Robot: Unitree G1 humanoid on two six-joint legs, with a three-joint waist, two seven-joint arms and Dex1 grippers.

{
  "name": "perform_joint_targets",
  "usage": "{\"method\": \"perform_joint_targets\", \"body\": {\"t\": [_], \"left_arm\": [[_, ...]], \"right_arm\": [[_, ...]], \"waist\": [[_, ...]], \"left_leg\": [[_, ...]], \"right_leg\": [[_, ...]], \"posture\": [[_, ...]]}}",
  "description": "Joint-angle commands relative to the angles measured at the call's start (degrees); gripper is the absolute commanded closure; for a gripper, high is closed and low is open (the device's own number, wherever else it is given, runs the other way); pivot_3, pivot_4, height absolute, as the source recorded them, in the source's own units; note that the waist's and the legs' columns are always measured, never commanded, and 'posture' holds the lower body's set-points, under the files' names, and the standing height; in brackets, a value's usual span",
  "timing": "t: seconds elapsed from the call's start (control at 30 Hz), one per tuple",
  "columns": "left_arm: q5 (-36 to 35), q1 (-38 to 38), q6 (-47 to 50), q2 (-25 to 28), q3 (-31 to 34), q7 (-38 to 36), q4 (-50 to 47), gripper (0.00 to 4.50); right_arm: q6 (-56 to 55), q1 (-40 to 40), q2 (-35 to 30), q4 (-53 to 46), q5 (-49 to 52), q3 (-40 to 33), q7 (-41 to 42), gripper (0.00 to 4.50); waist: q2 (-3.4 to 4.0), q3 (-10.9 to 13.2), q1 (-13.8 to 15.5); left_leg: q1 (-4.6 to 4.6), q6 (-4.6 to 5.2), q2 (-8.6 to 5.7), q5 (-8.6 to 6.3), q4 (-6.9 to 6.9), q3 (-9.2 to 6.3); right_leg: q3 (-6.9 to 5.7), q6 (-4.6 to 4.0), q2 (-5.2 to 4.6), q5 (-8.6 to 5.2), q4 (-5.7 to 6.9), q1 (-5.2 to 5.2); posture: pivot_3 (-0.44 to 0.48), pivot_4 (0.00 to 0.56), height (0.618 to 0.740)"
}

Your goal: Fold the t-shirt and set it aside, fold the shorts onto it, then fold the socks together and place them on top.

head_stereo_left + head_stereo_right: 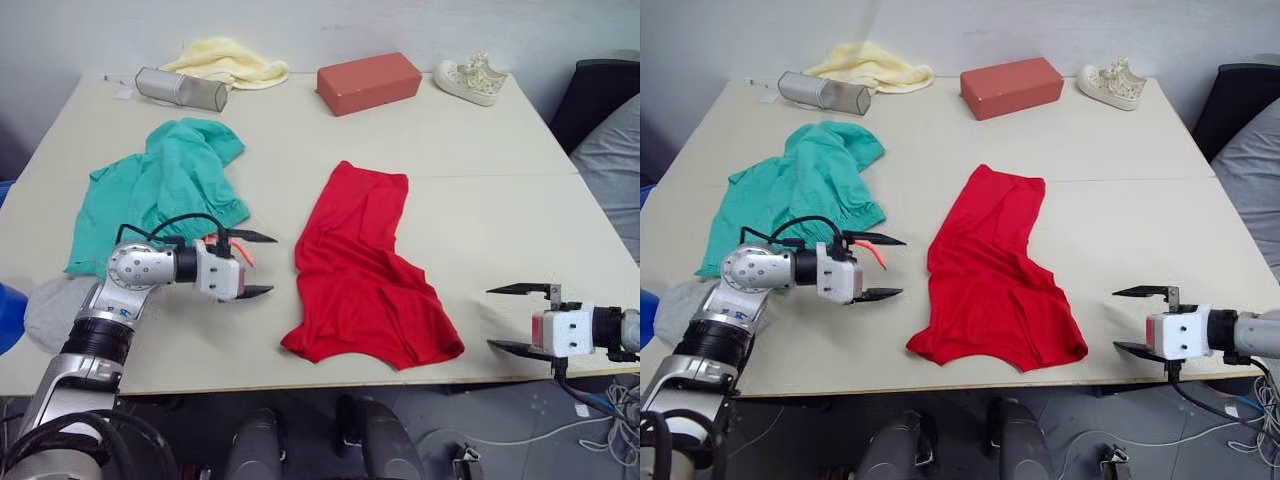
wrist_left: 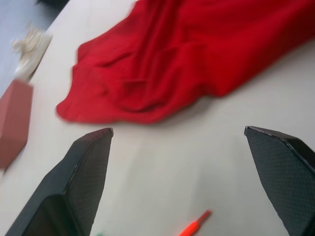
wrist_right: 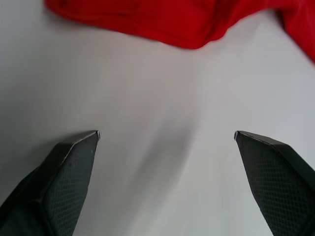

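The red t-shirt [image 1: 365,270] lies crumpled in a long heap at the table's middle front. To its left lie the teal shorts [image 1: 170,185], bunched up, with their orange drawstring [image 1: 875,250] sticking out by my left gripper. My left gripper [image 1: 272,264] hovers open and empty between the shorts and the t-shirt [image 2: 172,64], pointing at the shirt's left edge. My right gripper [image 1: 490,317] is open and empty near the front right edge, a short way right of the shirt's hem [image 3: 162,19]. A light grey sock [image 1: 50,312] lies at the front left, partly behind my left arm.
Along the far edge sit a pale yellow cloth [image 1: 225,60], a silver cylinder [image 1: 180,88], a red-brown box [image 1: 368,82] and a cream shoe [image 1: 470,78]. A black chair [image 1: 600,95] with a grey cushion stands off the table's right side.
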Motion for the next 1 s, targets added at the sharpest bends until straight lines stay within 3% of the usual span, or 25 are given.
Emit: {"method": "perform_joint_targets", "body": {"t": [0.03,0.37,0.87,0.9,1.0], "left_arm": [[1.16,-2.73,-9.11,-1.63,-1.82,1.13,4.72,0.00],[0.51,-5.54,-20.51,-3.90,-10.12,-1.30,11.35,0.00],[-8.66,-3.77,-19.54,-5.36,-18.84,-10.19,10.96,0.00],[-9.47,-3.31,-18.92,-5.27,-19.15,-11.00,10.42,0.19],[-10.35,-2.09,-17.61,-5.40,-19.90,-12.27,8.94,0.95]], "right_arm": [[-9.71,-2.46,2.72,4.34,-3.45,3.83,-2.41,0.00],[-17.48,-6.85,5.97,5.43,-5.85,12.15,-7.49,0.00],[-18.63,-12.07,8.21,6.57,-5.67,22.24,-9.46,0.00],[-18.62,-12.17,8.19,6.24,-5.44,22.84,-9.31,0.00],[-18.43,-12.33,8.18,5.17,-4.62,24.42,-8.93,0.62]], "waist": [[-0.01,-0.01,-0.08],[-0.03,-0.02,-1.45],[-0.11,-0.11,-1.55],[-0.11,-0.12,-1.52],[-0.10,-0.13,-1.51]], "left_leg": [[0.04,-0.03,0.00,0.01,0.02,0.03],[0.90,-0.12,0.15,-0.03,-0.26,0.25],[1.44,-0.12,0.29,-0.18,-0.33,0.24],[1.46,-0.13,0.30,-0.18,-0.35,0.24],[1.50,-0.16,0.34,-0.19,-0.36,0.24]], "right_leg": [[0.02,-0.03,0.02,0.02,0.02,0.01],[0.23,-0.15,0.07,0.01,0.19,0.51],[0.22,-0.27,0.10,-0.11,0.18,1.02],[0.22,-0.29,0.12,-0.12,0.19,1.02],[0.22,-0.33,0.16,-0.15,0.20,1.04]], "posture": [[0.000,0.150,0.740],[0.000,0.150,0.740],[0.000,0.150,0.740],[0.000,0.150,0.740],[0.000,0.150,0.740]]}}
